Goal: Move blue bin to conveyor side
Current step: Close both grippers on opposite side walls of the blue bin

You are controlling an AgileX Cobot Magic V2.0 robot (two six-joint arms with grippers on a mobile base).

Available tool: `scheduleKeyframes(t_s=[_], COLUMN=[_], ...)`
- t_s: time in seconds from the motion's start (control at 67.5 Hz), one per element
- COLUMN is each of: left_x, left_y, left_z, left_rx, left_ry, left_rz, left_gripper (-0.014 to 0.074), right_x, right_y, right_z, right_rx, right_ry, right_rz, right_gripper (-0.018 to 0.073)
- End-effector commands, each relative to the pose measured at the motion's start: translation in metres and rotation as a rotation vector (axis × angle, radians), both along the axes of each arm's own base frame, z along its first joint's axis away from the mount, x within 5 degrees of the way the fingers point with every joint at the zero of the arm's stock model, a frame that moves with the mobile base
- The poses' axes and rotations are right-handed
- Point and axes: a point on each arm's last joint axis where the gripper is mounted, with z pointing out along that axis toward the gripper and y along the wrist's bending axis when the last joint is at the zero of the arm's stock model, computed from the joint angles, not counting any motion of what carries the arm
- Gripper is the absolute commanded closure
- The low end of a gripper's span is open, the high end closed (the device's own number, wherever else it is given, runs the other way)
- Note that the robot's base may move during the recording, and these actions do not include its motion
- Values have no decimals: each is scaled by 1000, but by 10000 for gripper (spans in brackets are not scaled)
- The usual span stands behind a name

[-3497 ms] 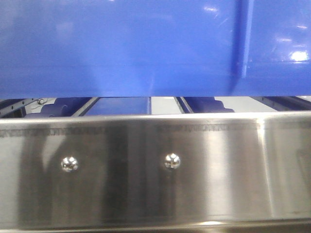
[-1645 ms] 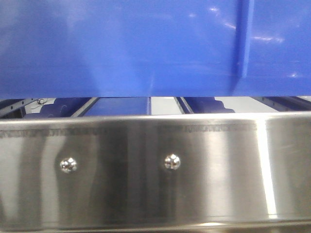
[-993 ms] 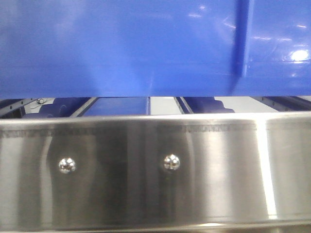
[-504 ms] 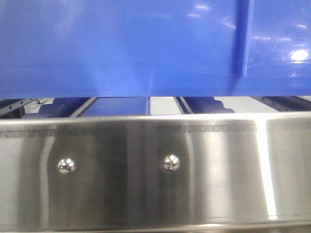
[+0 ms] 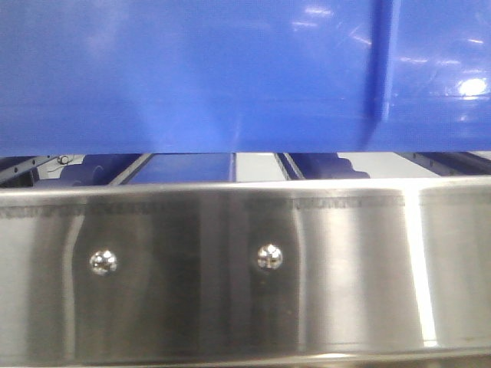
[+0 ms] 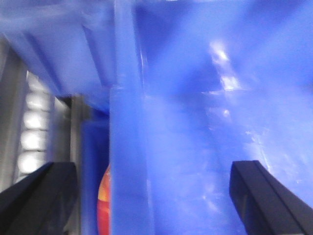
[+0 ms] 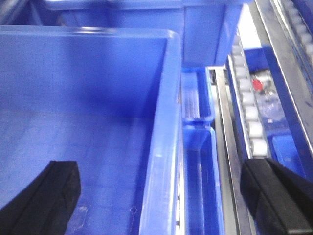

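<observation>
Your bin (image 5: 192, 77) sits behind the rail (image 5: 345, 291), no belt in sight — the move looks barely begun — left end effector (image 6: 151, 169) and right end effector (image 7: 159, 169) both wide at its walls.

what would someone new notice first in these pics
The glossy blue bin dominates: it fills the top half of the front view and most of both wrist views. Below it in the front view runs a brushed steel rail with two domed bolts. In the right wrist view the open right gripper straddles the bin's side wall, with a row of white rollers off to the right.
</observation>
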Motion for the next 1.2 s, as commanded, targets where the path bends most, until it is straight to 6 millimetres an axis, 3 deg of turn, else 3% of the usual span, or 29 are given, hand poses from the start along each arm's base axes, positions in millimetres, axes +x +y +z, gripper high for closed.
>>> scheduleKeyframes(t_s=[0.0, 0.119, 0.37, 0.696, 0.993, 1.185], left_x=[4, 5, 19, 33, 34, 34], left_y=[9, 19, 16, 11, 12, 3], left_z=[1, 0, -12, -25, -40, -44], left_rx=[-24, -17, -20, -65, -51, -22], left_ry=[-6, -4, 39, 85, 135, 152], left_rz=[10, 40, 7, -26, -20, -50], left_gripper=[67, 67, 67, 67, 67, 67], right_x=[6, 16, 36, 45, 54, 58], right_y=[1, 5, 12, 15, 22, 26], right_z=[-2, -10, -25, -48, -60, -65], right_rx=[-10, -25, -65, -92, -82, -69], right_ry=[-1, 28, 81, 159, 209, 233], right_rz=[-16, -17, -24, -30, -17, -8], right_gripper=[9, 9, 9, 9, 9, 9])
